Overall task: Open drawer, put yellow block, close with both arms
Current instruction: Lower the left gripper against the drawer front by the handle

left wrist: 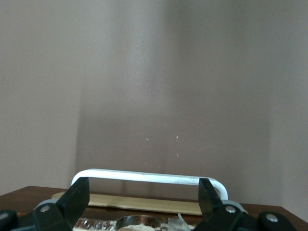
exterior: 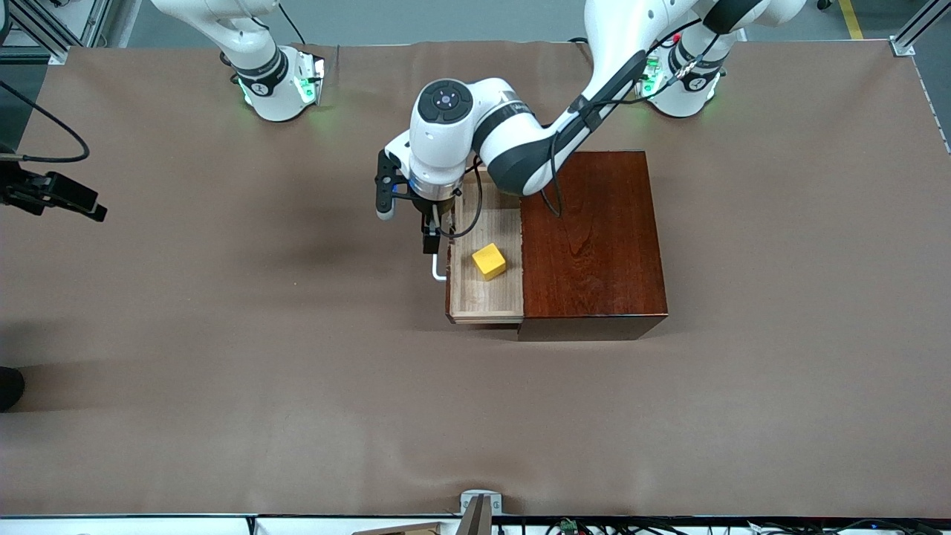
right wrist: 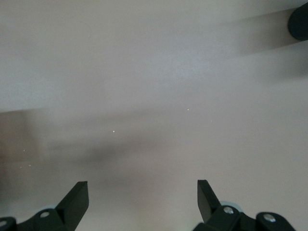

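The dark reddish-brown box [exterior: 594,238] stands mid-table with its drawer [exterior: 464,297] pulled out toward the right arm's end. The yellow block [exterior: 489,261] lies in the pale-wood tray. My left gripper [exterior: 431,236] is down at the white handle [exterior: 438,269], open. In the left wrist view the fingers of my left gripper [left wrist: 144,190] stand at either end of the handle bar [left wrist: 149,177], holding nothing. My right gripper [right wrist: 143,192] is open and empty over bare table. In the front view the right gripper [exterior: 89,208] hangs at the right arm's end, waiting.
The brown cloth covers the whole table [exterior: 223,371]. A metal bracket [exterior: 479,505] sits at the table's near edge. A dark round object [exterior: 9,386] shows at the right arm's end, also in the right wrist view [right wrist: 299,21].
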You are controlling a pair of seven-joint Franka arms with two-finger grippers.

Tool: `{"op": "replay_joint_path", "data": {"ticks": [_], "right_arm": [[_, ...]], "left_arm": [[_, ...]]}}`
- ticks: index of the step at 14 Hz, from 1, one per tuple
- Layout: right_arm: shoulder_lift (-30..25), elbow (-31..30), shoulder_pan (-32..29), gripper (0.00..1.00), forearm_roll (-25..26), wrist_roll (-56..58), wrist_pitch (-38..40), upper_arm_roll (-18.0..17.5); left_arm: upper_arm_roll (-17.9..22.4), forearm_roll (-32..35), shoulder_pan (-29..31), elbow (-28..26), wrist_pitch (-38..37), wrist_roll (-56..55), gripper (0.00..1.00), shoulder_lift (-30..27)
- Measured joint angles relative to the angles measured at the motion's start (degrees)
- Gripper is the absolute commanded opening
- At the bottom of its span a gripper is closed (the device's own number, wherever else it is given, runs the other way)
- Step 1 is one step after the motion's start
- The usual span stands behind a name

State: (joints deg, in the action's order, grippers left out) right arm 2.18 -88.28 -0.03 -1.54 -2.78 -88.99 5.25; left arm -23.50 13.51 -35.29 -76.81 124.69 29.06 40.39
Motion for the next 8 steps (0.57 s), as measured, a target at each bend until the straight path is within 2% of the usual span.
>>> {"op": "replay_joint_path", "data": {"ticks": [8], "right_arm": [[0.0,0.0,-0.9,1.0,0.0,0.0,-0.2,0.0]], "left_arm": [[0.5,0.0,0.3,-0.1,0.1,4.6,1.0,1.2]]}}
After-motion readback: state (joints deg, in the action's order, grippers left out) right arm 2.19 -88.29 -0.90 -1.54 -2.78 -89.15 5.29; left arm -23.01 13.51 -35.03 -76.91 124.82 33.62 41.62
